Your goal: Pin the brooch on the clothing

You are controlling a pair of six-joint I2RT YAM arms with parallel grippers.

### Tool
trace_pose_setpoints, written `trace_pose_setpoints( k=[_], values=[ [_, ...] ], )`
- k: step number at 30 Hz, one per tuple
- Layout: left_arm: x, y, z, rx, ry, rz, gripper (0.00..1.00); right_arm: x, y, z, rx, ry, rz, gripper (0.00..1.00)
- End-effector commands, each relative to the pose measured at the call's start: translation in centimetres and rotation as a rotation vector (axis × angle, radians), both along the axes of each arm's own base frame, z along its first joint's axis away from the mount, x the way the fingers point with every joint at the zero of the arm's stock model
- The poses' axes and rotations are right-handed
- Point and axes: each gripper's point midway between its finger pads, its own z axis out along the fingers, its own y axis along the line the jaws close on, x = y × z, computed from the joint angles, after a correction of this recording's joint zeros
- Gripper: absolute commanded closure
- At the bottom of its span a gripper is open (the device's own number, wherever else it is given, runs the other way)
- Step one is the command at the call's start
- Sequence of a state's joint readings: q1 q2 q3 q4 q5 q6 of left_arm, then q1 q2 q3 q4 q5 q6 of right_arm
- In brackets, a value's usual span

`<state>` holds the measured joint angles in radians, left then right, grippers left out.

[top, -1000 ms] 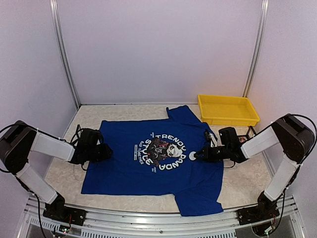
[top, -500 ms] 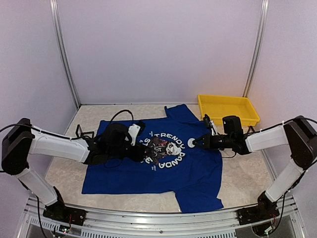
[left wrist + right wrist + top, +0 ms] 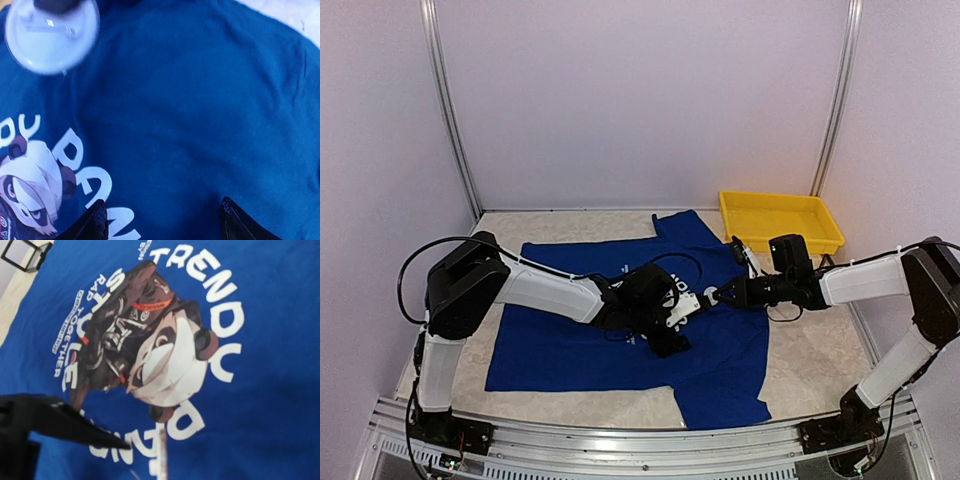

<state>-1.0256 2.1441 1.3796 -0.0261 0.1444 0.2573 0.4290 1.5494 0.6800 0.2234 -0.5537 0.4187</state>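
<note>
Seen from above, the left arm (image 3: 560,292) lies across the chest of the royal-blue T-shirt (image 3: 570,350) and hides most of its white print and panda picture. The round white brooch (image 3: 50,32) looks small there, at the tip of the right claw (image 3: 718,296). In the left wrist view the brooch is blurred and cut by the top edge. Of the left claw (image 3: 165,225), only two dark fingertips (image 3: 95,225) show at the bottom edge. In the right wrist view the brooch is a pale blurred strip cut by the bottom edge, and one dark finger (image 3: 65,422) is out of focus. A black wire frame (image 3: 39,258) on the worktop (image 3: 7,305) is cut at the top left corner.
</note>
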Motion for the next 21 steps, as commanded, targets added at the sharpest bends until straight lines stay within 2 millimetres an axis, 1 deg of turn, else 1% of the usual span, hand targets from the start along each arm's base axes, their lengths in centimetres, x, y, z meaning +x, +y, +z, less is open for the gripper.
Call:
trace_pose_setpoints(
  k=[1,4,5,8,9,10,11,12,13,14,17,19,21],
  values=[
    [-0.5,1.0,-2.5,0.123,-0.024,-0.032,0.30,0.2,0.0,0.8,-0.006,-0.023,0.023,1.00],
    [-1.5,0.9,-2.7,0.113,0.003,-0.068,0.33,0.0,0.2,0.6,0.003,-0.011,0.039,1.00],
    [-1.7,1.0,-3.0,0.118,0.003,-0.071,0.36,0.0,0.3,0.6,0.004,-0.009,0.042,1.00],
    [-2.0,1.4,-4.3,0.150,0.027,-0.067,0.52,-0.2,0.5,0.7,0.012,-0.012,0.056,1.00],
    [-2.2,1.6,-4.7,0.155,0.039,-0.073,0.58,-0.3,0.5,0.8,0.017,-0.018,0.063,1.00],
    [-2.5,1.7,-4.9,0.152,0.047,-0.081,0.66,-0.4,0.6,0.9,0.022,-0.024,0.069,1.00],
    [-2.6,1.7,-4.8,0.144,0.045,-0.086,0.74,-0.5,0.7,1.0,0.027,-0.032,0.079,1.00],
    [-2.6,1.7,-4.6,0.133,0.038,-0.089,0.86,-0.6,0.7,1.0,0.029,-0.034,0.085,1.00],
    [-2.5,1.6,-4.3,0.121,0.036,-0.085,0.95,-0.7,0.7,0.8,0.026,-0.032,0.088,1.00],
    [-2.3,1.5,-4.0,0.107,0.039,-0.082,1.00,-0.8,0.7,0.6,0.018,-0.027,0.092,1.00],
    [-2.4,1.2,-3.0,0.058,0.060,-0.089,1.00,-1.4,0.7,0.3,0.026,-0.019,0.111,1.00],
    [-2.7,0.8,-1.6,0.002,0.071,-0.097,1.00,-2.0,0.9,0.5,0.050,-0.033,0.131,1.00],
    [-3.2,0.2,0.7,-0.093,0.081,-0.125,1.00,-2.5,1.1,0.4,0.059,-0.062,0.154,1.00]
  ],
)
